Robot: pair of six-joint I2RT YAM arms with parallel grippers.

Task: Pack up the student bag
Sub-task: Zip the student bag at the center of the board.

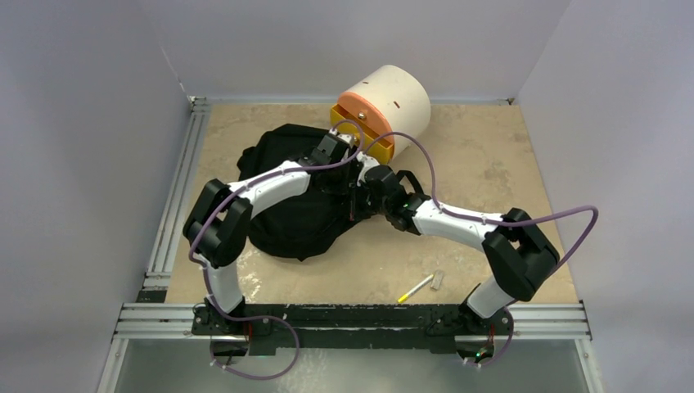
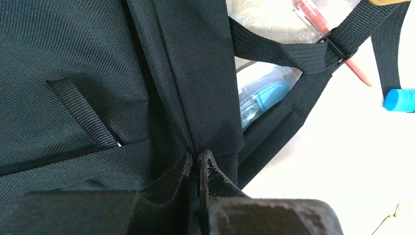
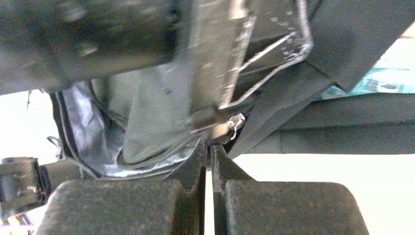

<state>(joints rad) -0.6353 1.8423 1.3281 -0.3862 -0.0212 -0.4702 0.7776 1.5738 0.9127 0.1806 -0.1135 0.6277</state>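
One student bag (image 1: pixel 299 223), pinched by left gripper (image 2: pixel 195 159) and, seemingly, right gripper (image 3: pixel 208 147).

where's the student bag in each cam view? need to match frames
Top external: student bag left of centre, in front of the cream drum.
Left wrist: its black fabric fills left and centre; strap crosses upper right.
Right wrist: open zipper and grey lining left of centre.
Shared landmark: teal packet under the strap, both wrist views; not made out from top.
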